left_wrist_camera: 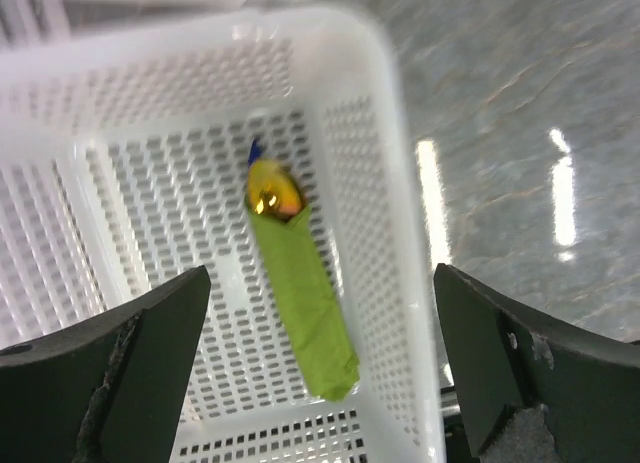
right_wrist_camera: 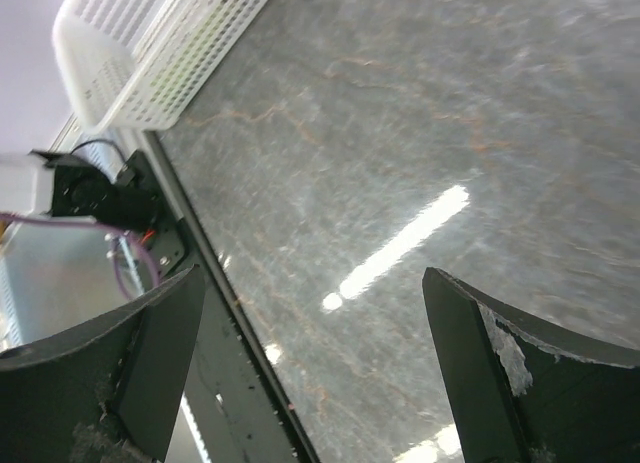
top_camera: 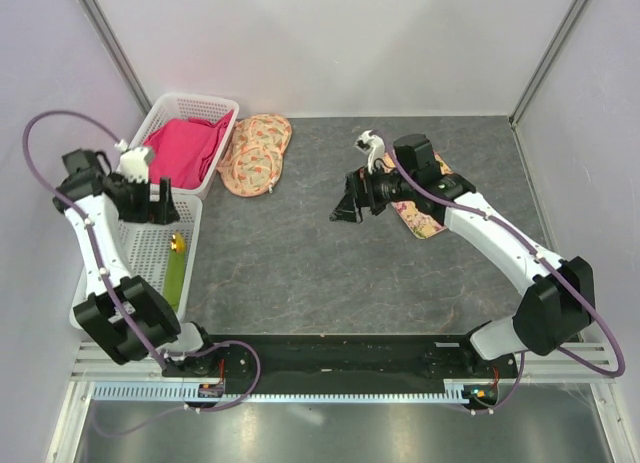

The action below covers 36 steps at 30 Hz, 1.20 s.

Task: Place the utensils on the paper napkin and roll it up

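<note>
The lime-green paper napkin (left_wrist_camera: 305, 298) lies rolled up in a white basket (left_wrist_camera: 400, 183), also in the top view (top_camera: 174, 278). A shiny yellow-gold utensil end (left_wrist_camera: 272, 191) and a bit of dark-blue utensil tip (left_wrist_camera: 255, 149) stick out of its far end. My left gripper (left_wrist_camera: 320, 383) is open and empty, hovering above the roll; in the top view it (top_camera: 165, 203) is over the basket. My right gripper (right_wrist_camera: 315, 373) is open and empty above the bare grey table, mid-table in the top view (top_camera: 348, 205).
A second white basket (top_camera: 190, 108) at the back left holds a pink cloth (top_camera: 185, 148). Floral cloth mats lie beside it (top_camera: 255, 153) and under the right arm (top_camera: 425, 218). The near basket's wall (top_camera: 193, 245) borders the grey table (top_camera: 300, 253).
</note>
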Each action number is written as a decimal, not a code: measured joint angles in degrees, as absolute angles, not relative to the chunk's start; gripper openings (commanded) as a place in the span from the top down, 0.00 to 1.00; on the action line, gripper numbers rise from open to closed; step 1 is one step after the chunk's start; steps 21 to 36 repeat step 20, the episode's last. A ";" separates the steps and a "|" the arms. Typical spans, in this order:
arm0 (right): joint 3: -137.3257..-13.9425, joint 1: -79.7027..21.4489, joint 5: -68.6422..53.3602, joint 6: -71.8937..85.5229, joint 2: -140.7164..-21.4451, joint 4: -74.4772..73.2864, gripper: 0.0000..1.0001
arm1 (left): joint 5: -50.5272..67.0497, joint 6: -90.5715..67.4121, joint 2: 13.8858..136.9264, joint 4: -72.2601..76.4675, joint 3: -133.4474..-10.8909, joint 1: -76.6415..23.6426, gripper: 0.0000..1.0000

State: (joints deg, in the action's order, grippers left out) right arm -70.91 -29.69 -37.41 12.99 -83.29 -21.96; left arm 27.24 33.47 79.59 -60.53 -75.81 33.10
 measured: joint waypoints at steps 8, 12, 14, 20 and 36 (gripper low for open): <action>-71.40 -21.26 -31.88 10.87 -81.91 -25.43 0.02 | 25.54 22.52 85.43 -60.99 -94.94 12.58 0.00; -70.96 -18.55 -25.91 10.17 -80.27 -27.75 0.02 | 23.75 15.46 89.38 -58.37 -100.12 0.99 0.00; -69.04 -17.39 -23.24 9.58 -78.32 -28.16 0.02 | 22.81 12.86 90.35 -56.93 -99.81 -4.32 0.00; -58.43 -13.02 -17.10 8.51 -68.82 -29.98 0.02 | 22.09 6.85 91.46 -52.07 -91.94 -17.80 0.00; -58.43 -13.02 -17.10 8.51 -68.82 -29.98 0.02 | 22.09 6.85 91.46 -52.07 -91.94 -17.80 0.00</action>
